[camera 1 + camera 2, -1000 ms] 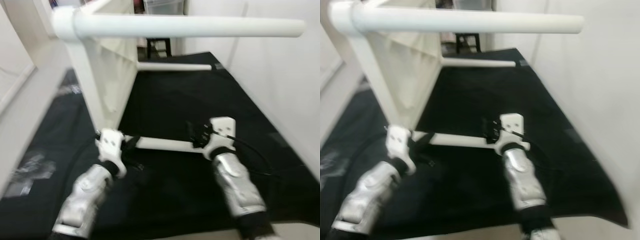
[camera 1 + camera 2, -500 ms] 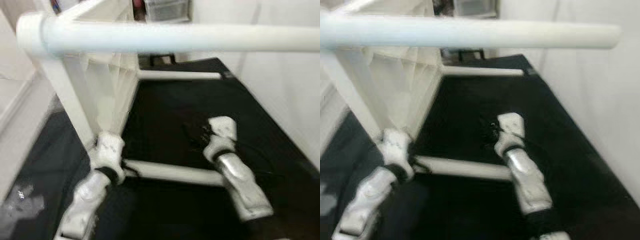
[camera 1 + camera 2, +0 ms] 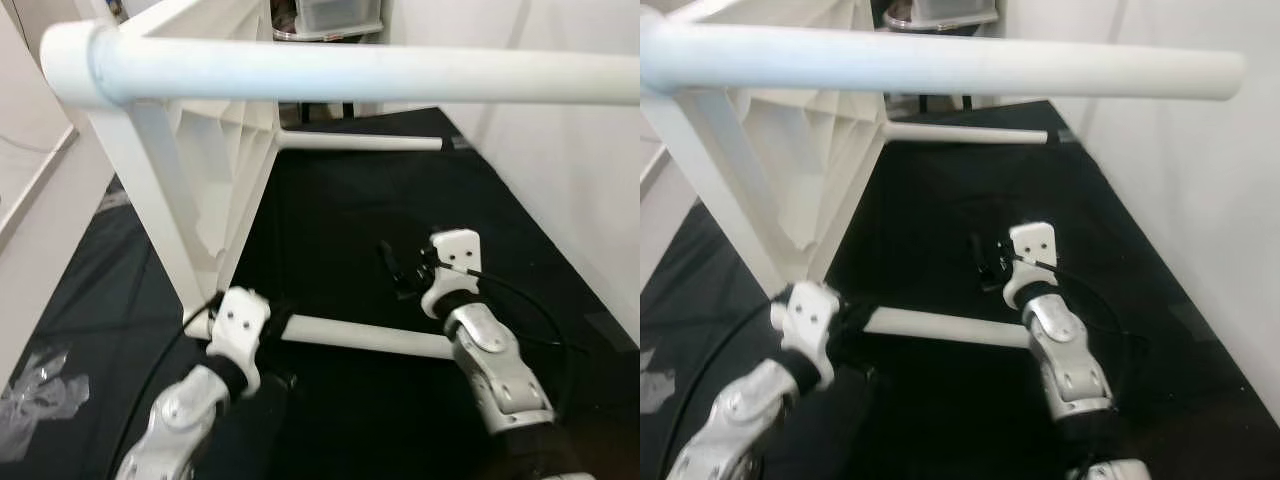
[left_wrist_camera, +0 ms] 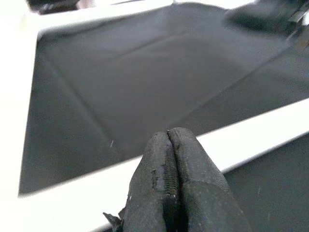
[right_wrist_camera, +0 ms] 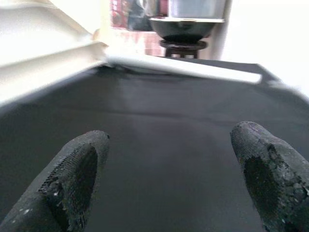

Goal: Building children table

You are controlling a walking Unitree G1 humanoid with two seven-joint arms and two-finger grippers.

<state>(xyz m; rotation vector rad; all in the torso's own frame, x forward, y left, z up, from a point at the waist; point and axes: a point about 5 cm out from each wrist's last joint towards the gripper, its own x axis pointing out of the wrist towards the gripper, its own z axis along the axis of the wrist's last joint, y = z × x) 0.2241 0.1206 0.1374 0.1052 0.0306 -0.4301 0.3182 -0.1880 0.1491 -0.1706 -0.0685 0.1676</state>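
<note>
A white table (image 3: 215,150) is seen lying on its side on a black mat (image 3: 340,210), its ribbed underside turned to the right. Three legs are seen jutting out to the right: a top leg (image 3: 350,75) high across the view, a far leg (image 3: 360,142) low over the mat, and a near leg (image 3: 365,338) lying just above the mat between the two arms.

The left gripper (image 4: 174,193) is placed at the left end of the near leg, close by the table's lower corner. Its fingers (image 4: 154,179) are pressed together, tip to tip, with nothing between them, and the near leg is seen passing just beyond them. Whether the leg is touched cannot be told.

The right gripper (image 5: 166,169) is held over the mat on the far side of the near leg, toward its right end, apart from it. Its fingers (image 5: 77,169) are spread wide and nothing is held. It is pointed at the far leg.

A grey bin (image 3: 338,14) is seen past the mat, a white wall (image 3: 560,170) along the right, and crumpled clear plastic (image 3: 35,390) at the near left.
</note>
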